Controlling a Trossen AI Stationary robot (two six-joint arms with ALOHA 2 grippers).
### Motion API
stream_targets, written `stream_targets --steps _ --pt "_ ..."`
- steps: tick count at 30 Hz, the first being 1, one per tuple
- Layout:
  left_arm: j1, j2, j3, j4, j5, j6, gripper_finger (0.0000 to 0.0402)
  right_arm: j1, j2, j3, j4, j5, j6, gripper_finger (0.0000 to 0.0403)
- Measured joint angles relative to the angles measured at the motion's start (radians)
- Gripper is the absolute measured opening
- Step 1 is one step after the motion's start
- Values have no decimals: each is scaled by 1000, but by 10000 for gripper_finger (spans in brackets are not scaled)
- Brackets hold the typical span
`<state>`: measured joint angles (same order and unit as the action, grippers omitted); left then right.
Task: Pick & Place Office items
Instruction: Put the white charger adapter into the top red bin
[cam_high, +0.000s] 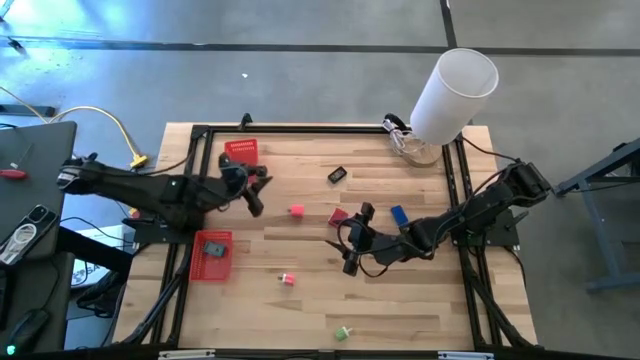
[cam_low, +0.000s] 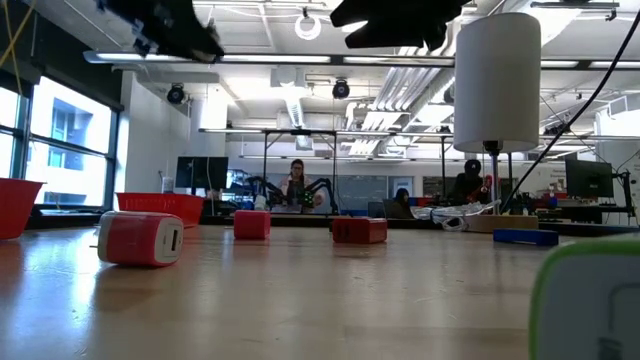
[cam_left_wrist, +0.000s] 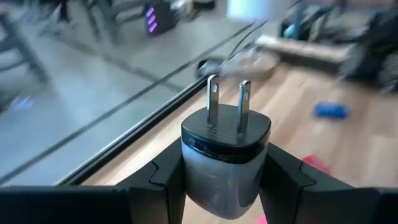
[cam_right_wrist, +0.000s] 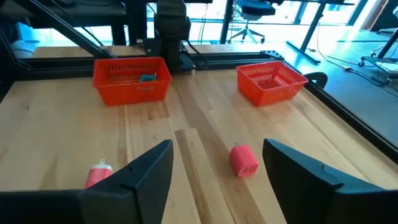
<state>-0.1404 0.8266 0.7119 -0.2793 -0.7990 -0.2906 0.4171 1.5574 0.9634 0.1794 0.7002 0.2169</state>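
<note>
My left gripper (cam_high: 254, 197) hangs above the table's left part, between the two red mesh baskets (cam_high: 240, 152) (cam_high: 212, 255), shut on a black-and-grey plug adapter (cam_left_wrist: 225, 155). My right gripper (cam_right_wrist: 217, 149) is open above the table's middle and points toward the left edge. A pink item (cam_right_wrist: 242, 160) lies flat on the wood ahead of its fingers. Other office items lie loose on the table: black (cam_high: 337, 175), red (cam_high: 338, 216), blue (cam_high: 399, 215), pink-and-white (cam_high: 288, 279), green (cam_high: 343, 332). A teal item (cam_right_wrist: 147, 78) lies in the nearer basket. My left gripper pinches the adapter's grey body (cam_left_wrist: 205, 180) between its two fingers, one on each side. The black top with its two metal prongs (cam_left_wrist: 227, 102) points away from the gripper. The adapter is lifted clear of the table.
A big white cylinder (cam_high: 455, 95) stands at the far right corner beside a clear tangle of cable (cam_high: 405, 140). A black frame (cam_high: 300, 130) runs along the table's edges. Bare wood lies at the near right.
</note>
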Motion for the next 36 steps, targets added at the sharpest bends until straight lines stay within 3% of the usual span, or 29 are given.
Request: stream_targets --steps 9,12,17,19,23,26,36 --pt "210 61 -1 -158 159 -108 141 0 0 0 -8 0 0 236" --pt "279 91 -1 -198 159 -124 141 0 0 0 -19 -2 7 236" --pt "470 119 -1 -361 190 -296 141 0 0 0 -64 -4 51 236" --pt "563 126 -1 -415 245 -327 141 0 4 0 -71 -3 59 236" --pt "712 154 -1 -427 459 -343 141 -1 13 0 -75 -5 52 236" --pt "769 190 -1 -422 537 -334 141 -12 16 0 -70 -15 52 236" --pt "846 347 31 -425 597 -272 141 -61 19 0 -70 -137 52 236"
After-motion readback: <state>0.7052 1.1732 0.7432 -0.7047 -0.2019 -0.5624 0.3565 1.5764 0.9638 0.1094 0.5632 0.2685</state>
